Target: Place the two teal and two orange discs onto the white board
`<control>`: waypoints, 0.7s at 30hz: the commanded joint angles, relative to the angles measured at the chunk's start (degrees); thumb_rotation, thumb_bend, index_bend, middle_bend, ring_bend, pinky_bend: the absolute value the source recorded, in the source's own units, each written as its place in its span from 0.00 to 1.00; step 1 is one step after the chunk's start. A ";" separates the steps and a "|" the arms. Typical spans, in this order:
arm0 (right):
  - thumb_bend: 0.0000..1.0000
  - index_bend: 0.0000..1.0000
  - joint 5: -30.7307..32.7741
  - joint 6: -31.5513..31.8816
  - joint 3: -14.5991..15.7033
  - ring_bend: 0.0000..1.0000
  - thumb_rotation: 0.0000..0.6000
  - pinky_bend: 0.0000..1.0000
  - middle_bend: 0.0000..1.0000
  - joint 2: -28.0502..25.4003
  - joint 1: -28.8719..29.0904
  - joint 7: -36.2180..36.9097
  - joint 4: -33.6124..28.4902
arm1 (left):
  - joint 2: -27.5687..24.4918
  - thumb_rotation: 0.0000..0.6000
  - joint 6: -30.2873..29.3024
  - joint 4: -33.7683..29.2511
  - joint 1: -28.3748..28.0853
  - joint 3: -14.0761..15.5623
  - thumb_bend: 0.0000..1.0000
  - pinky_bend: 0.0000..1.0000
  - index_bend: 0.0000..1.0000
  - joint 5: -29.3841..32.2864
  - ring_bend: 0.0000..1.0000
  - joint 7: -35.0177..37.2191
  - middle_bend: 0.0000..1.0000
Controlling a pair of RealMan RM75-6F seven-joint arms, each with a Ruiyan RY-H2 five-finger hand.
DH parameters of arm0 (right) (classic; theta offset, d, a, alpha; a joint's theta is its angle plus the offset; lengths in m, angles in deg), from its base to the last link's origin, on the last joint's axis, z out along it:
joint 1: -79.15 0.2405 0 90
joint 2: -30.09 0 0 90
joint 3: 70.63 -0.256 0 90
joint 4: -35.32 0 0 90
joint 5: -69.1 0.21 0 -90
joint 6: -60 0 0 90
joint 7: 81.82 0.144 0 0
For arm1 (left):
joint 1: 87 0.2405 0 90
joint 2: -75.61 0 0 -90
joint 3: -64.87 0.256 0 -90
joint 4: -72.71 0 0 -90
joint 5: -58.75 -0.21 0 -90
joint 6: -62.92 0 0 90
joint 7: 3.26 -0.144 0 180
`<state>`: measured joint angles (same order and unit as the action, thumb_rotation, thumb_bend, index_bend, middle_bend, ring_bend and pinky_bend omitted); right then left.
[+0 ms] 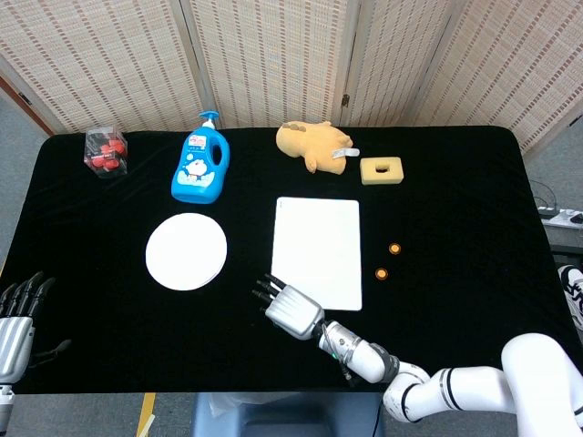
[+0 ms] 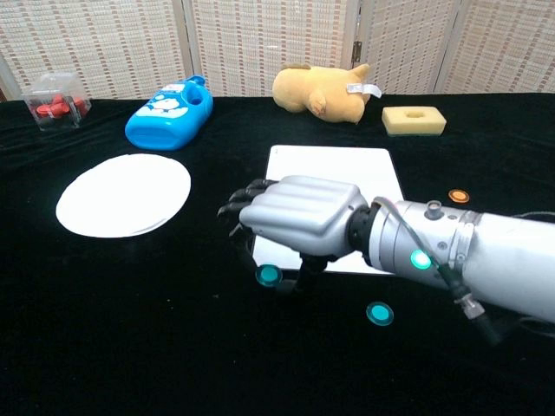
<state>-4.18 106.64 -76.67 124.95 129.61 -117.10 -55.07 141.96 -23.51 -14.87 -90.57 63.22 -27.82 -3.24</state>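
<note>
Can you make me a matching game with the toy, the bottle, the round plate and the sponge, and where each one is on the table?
Things:
1. plush toy
2. blue bottle
3. round white plate
4. yellow sponge

Places (head view):
A. left of the white board
B. back edge, behind the board
C. right of the plush toy
D. behind the plate

Pairs: 1-B, 2-D, 3-A, 4-C
</note>
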 commanded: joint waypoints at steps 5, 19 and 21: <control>0.24 0.52 5.17 -0.72 -3.06 0.00 1.00 0.00 0.09 -1.49 2.12 -1.53 2.70 | -0.05 1.00 0.09 -0.61 -0.12 0.05 0.13 0.00 0.02 -0.18 0.08 -0.64 0.00; 0.24 0.30 12.61 -2.45 -3.57 0.00 1.00 0.00 0.04 2.48 5.79 -4.29 11.22 | -0.22 1.00 0.39 -0.87 -0.07 0.13 0.13 0.00 0.02 0.21 0.08 -1.04 0.00; 0.24 0.21 13.22 -2.39 -3.30 0.00 1.00 0.00 0.03 2.17 5.85 -4.23 10.79 | -0.18 1.00 0.40 -0.77 -0.04 0.15 0.13 0.00 0.02 0.27 0.08 -0.98 0.00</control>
<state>8.57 104.39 -80.16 127.12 135.26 -121.19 -44.33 141.78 -23.12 -15.64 -90.61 63.37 -27.55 -4.21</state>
